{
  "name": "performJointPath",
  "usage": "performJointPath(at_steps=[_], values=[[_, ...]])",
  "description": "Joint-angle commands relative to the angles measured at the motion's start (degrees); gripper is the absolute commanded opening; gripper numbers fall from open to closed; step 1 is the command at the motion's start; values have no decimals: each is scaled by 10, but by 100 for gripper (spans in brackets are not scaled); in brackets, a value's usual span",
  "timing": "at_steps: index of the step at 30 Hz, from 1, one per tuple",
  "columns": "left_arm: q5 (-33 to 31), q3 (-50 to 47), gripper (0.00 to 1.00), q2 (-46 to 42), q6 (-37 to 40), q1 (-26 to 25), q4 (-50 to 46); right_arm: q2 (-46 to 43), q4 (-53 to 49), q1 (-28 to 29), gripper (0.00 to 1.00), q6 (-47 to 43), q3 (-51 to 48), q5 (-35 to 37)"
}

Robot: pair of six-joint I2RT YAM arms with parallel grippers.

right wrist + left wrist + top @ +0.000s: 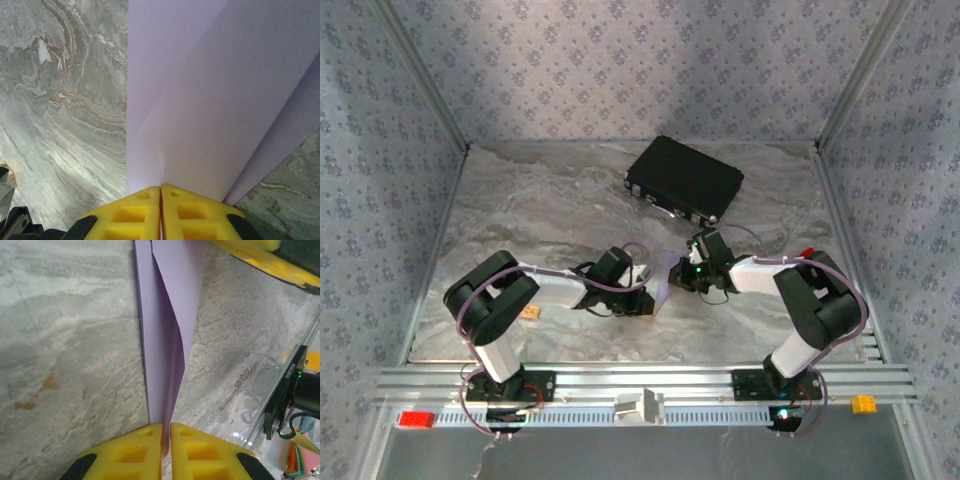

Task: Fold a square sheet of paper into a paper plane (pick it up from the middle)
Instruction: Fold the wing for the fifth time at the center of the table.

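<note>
The pale lilac sheet of paper [665, 282] is held on the marble table between my two grippers at the centre. In the left wrist view the sheet of paper [167, 340] is a narrow folded strip with one layer lifting off, and it runs away from my left gripper [166, 426], which is shut on its near end. My right gripper [160, 187] is shut on the edge of a broad creased face of the paper [210, 100]. From above, the left gripper [648, 292] and right gripper [683, 274] face each other across the paper.
A black case [684, 178] lies at the back centre-right. A small tan block [530, 313] sits by the left arm's elbow. Red [417, 418] and orange [863, 404] bricks rest on the front rail. Patterned walls close in three sides.
</note>
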Motion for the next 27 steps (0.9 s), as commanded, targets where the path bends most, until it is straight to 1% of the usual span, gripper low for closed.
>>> performJointPath(at_steps=[1,6,8,10,12,15,19,22,24,26,27], values=[[-9,-11,10,3,10,-5,-51,28,-44,-5,10,-11,-8,45],[-6,-18,1,1,8,-4,-45,29,-44,-5,10,-10,-9,43],[-7,-20,0,-1,6,-5,-45,29,-44,-5,10,-10,-10,43],[-9,-22,3,-3,5,-5,-46,29,-44,-5,10,-10,-9,43],[-15,-22,11,-5,6,-5,-54,28,-43,-6,10,-11,-9,43],[-16,-25,11,-7,8,-5,-57,27,-43,-6,10,-9,-10,43],[-13,-29,3,-6,7,-5,-52,29,-42,-6,10,-10,-10,43],[-13,-34,1,-7,4,-5,-49,28,-43,-6,10,-9,-10,43],[-14,-35,3,-8,2,-5,-47,29,-43,-6,10,-9,-10,43],[-15,-35,12,-10,2,-5,-51,30,-42,-6,10,-9,-8,41],[-16,-37,12,-12,1,-5,-51,29,-42,-6,10,-10,-9,42]])
